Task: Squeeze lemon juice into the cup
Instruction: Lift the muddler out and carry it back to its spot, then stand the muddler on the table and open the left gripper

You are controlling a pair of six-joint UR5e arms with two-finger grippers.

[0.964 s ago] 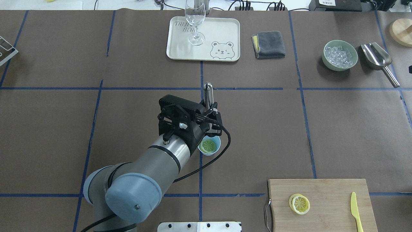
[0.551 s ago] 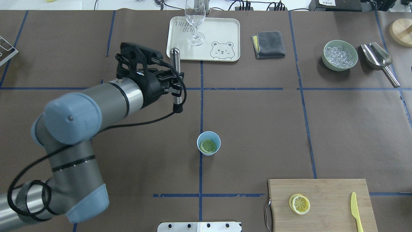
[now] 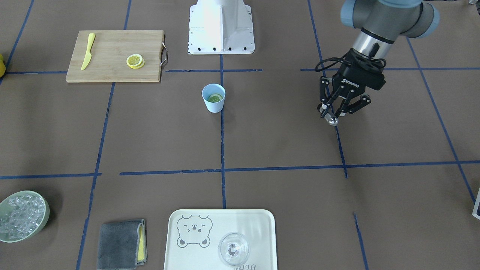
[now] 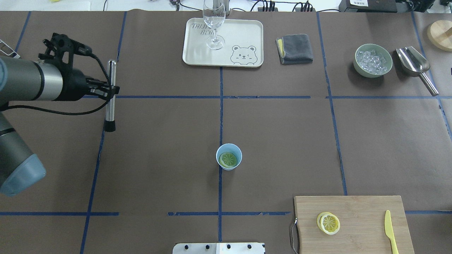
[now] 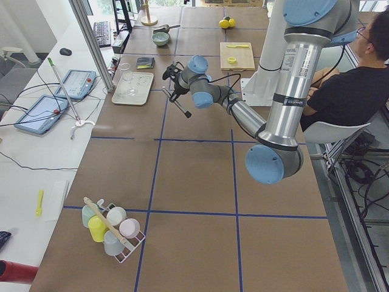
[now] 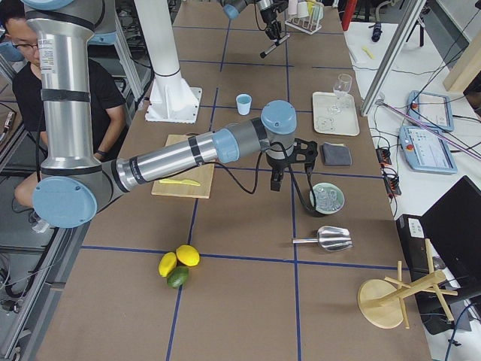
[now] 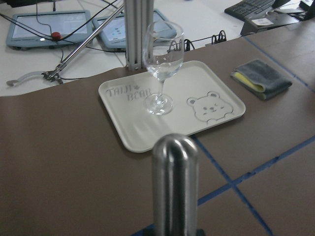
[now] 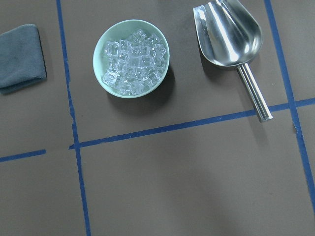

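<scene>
Care is needed in setting down the metal rod [image 4: 110, 113], clenched at a slant in the left hand [image 4: 109, 92]: it is best lowered slowly onto the table [image 4: 282, 141], well apart from the cup [image 3: 213, 107] where the lemon slice [image 4: 228, 159] lies. The left arm [image 4: 31, 86] is stretched level over the table's left side.

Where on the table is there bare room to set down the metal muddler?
Bare: the wide square between the blue cup, the bowl of ice and the cutting board, and the paper left of the cup, under the left gripper. Crowded: the far edge, with tray, grey cloth and scoop.
</scene>
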